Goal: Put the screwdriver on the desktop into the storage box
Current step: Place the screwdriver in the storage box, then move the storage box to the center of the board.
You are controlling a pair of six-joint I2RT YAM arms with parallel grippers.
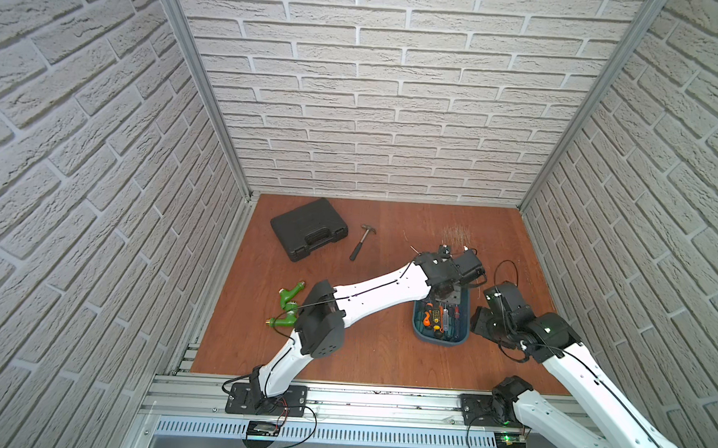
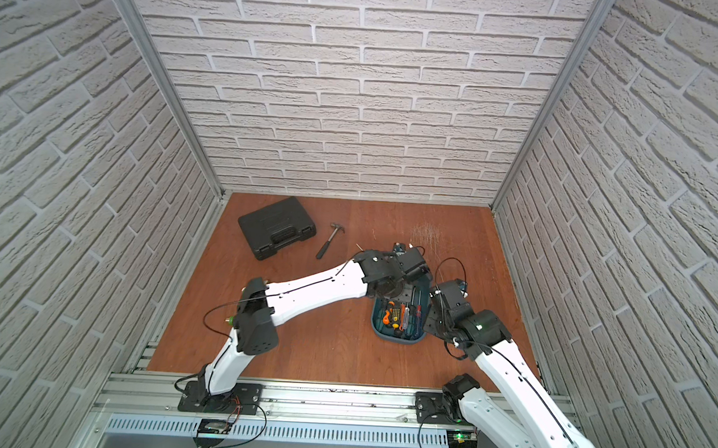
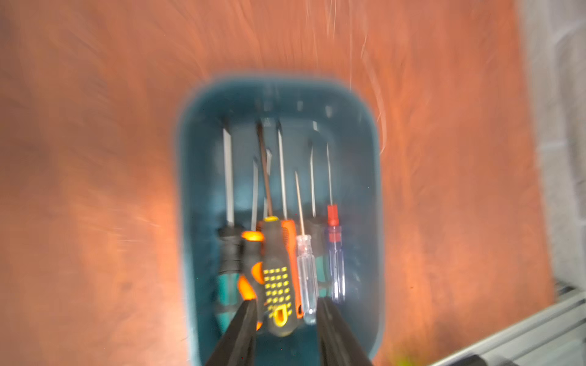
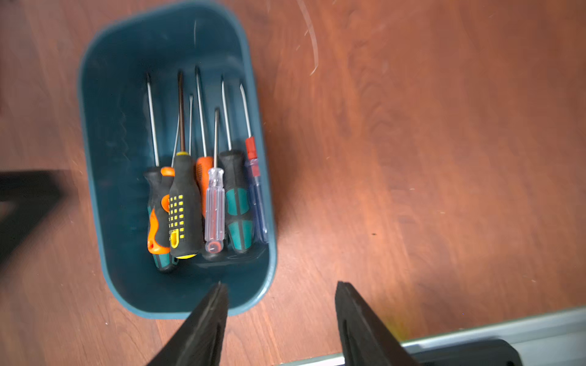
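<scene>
1. Top views, layout: In both top views the surface (image 1: 384,359) (image 2: 335,357) carries the storage box (image 1: 439,341) (image 2: 398,339) right of centre. The screwdrivers (image 1: 438,318) (image 2: 397,314) lie inside it, with handles at the near end and shafts toward the back wall.
2. Top views, arms: The left arm (image 1: 371,292) (image 2: 317,289) reaches across the surface, and its wrist covers the far end of the storage box. The wrist of the right arm (image 1: 552,333) (image 2: 486,330) stands just beside the box's right side.
3. Top views, other items: A black tool case (image 1: 307,229) (image 2: 276,227) and a hammer (image 1: 360,241) (image 2: 329,240) lie near the back left, well apart from the box. A green fitting (image 1: 287,309) lies at the left, partly behind the left arm. A pale scratched patch (image 1: 454,233) (image 2: 425,234) marks the surface behind the box.
4. Left wrist view (blurred): The left end effector (image 3: 285,304) hangs over the handle end of the storage box (image 3: 348,190). Its jaws are narrowly parted. The black-and-yellow screwdriver (image 3: 279,272) shows in the gap, lying on the other handles, with clearance on both sides. Nothing is clamped.
5. Right wrist view: The right end effector (image 4: 280,285) has its jaws wide apart and holds nothing. One of its fingers (image 4: 206,317) overlaps the near rim of the storage box (image 4: 111,158). The other is over the bare surface (image 4: 412,158). The screwdrivers (image 4: 215,202) lie side by side, packed toward one long wall, with the black-and-yellow screwdriver (image 4: 184,202) on top.
</scene>
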